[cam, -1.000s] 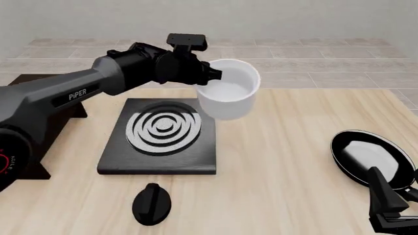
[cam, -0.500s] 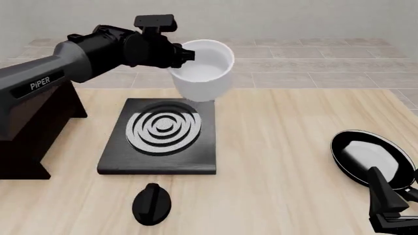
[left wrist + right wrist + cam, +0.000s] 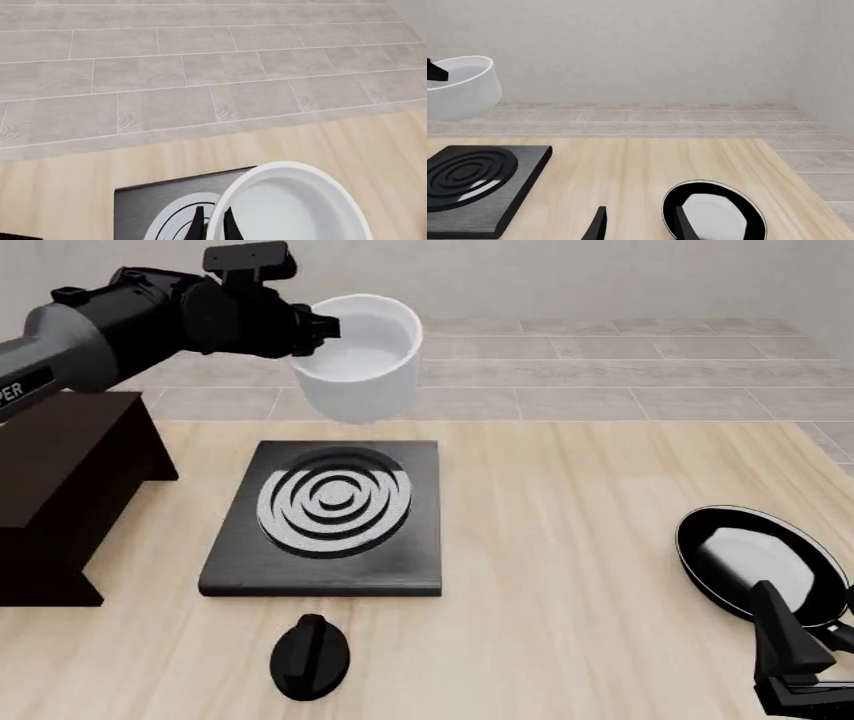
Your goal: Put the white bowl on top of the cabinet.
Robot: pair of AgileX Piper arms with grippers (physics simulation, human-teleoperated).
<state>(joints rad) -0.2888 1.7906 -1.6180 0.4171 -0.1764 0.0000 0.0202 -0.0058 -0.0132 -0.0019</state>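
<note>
Left wrist view: the white bowl (image 3: 293,205) is clamped by its near rim between the left gripper (image 3: 212,226) fingers, one inside, one outside, above the burner slab (image 3: 163,210).

Front view: compared with half a second ago, the bowl (image 3: 358,355) has been carried higher and further left, nearer the cabinet (image 3: 60,490), which lies below and left of the gripper (image 3: 315,328); placement is not yet done.

Right wrist view: the right gripper (image 3: 640,225) is seen empty, fingers apart, before the black pan (image 3: 714,212).
</note>
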